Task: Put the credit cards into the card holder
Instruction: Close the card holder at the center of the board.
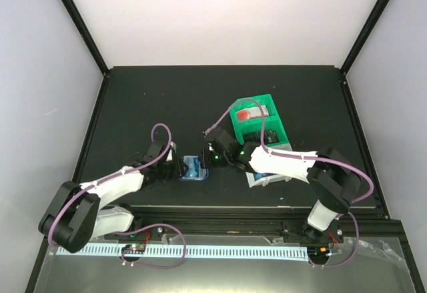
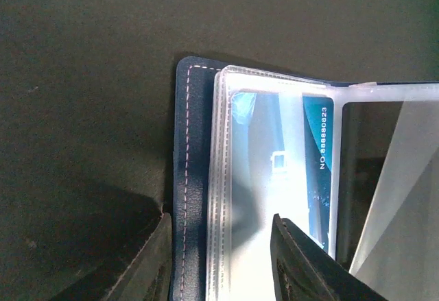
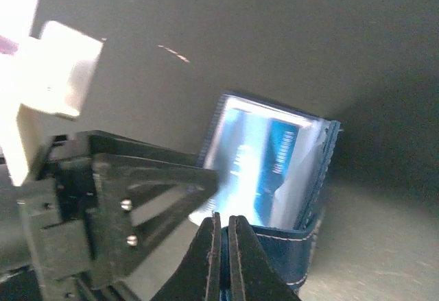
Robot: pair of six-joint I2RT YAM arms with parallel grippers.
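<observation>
Right pincer (image 3: 223,224): fingers drawn narrow, almost touching, nipped on the navy stitched cover of the card holder (image 1: 193,168). Left pincer (image 2: 221,224): fingers moderately spread, straddling the opposite stitched cover edge and the stack of clear sleeves (image 2: 260,177); whether they press on the stack cannot be told. The card holder lies open on the black table (image 1: 167,99), toward its near edge, between the two pincers and to the left of the green bin (image 1: 257,116). In the left wrist view the holder's stitched outer edge runs from top to bottom of the frame, on the left side. One credit card (image 2: 317,150) sits inside a sleeve, its long axis parallel to that edge. Print on the card reads "NO 88880823" (pale characters on teal-blue, running lengthwise, read from the bottom upward). In the right wrist view one cover flap stands tilted up beside the brightly lit sleeves.
</observation>
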